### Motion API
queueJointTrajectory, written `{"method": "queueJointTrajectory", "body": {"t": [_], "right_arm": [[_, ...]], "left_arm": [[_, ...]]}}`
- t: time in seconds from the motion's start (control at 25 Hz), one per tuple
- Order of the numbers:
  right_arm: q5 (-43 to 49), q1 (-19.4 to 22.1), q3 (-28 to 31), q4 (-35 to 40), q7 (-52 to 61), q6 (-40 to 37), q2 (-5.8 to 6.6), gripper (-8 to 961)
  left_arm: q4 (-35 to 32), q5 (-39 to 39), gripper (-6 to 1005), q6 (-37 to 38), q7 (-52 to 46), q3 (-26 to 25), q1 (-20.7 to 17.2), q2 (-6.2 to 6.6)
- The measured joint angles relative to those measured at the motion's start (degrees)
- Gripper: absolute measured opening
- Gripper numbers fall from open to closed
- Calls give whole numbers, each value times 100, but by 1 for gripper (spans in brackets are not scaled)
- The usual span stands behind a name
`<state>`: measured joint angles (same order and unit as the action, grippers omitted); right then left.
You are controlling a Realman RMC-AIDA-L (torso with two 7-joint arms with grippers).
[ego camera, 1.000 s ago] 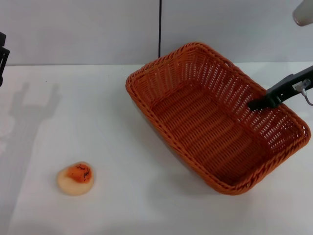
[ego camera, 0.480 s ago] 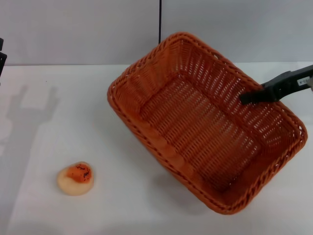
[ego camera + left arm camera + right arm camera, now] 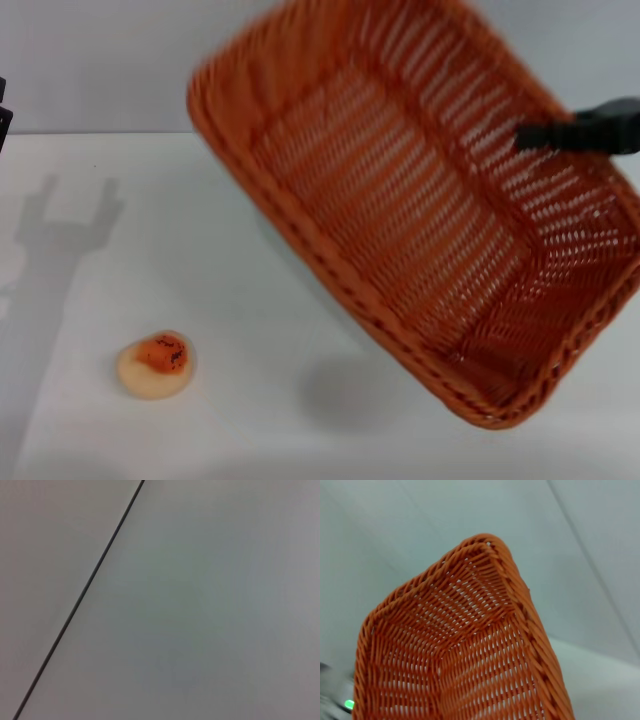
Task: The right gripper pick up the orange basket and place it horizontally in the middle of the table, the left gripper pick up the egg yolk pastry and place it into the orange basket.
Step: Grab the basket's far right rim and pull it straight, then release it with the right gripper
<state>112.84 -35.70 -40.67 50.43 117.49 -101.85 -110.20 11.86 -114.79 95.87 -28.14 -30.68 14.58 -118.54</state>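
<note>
The basket (image 3: 400,200) is held aloft, tilted, by the right gripper (image 3: 545,135) clamped on its far wall, long axis skewed diagonally above the table (image 3: 150,230).

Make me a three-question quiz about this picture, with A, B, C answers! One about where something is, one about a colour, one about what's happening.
1. Where is the egg yolk pastry?
A. In the basket
B. On the table, near the robot's left
C. In a tool

2. What colour is the basket?
A. Orange
B. Blue
C. White

3. What is the basket doing?
A. Lying flat on the table
B. Held up, tilted, by the right tool
C. Upside down

Answers: 1 B, it sits alone on white tabletop. 2 A, the weave is orange. 3 B, its shadow lies on the table below.
</note>
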Motion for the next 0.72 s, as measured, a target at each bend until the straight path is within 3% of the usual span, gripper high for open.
{"method": "queueJointTrajectory", "body": {"t": [0.36,0.56,0.72], "right_arm": [[-353,16,97,945,98,-692,53,197],[135,-395,-197,1072,-91,-889,246,206],[644,-808,-356,988,-467,-1027,297,214]], "left_arm": [[-27,0,859,2,-43,23,45,-2],[-32,1,859,-1,-43,27,61,-2],[-51,1,859,-8,-42,27,62,-2]]}}
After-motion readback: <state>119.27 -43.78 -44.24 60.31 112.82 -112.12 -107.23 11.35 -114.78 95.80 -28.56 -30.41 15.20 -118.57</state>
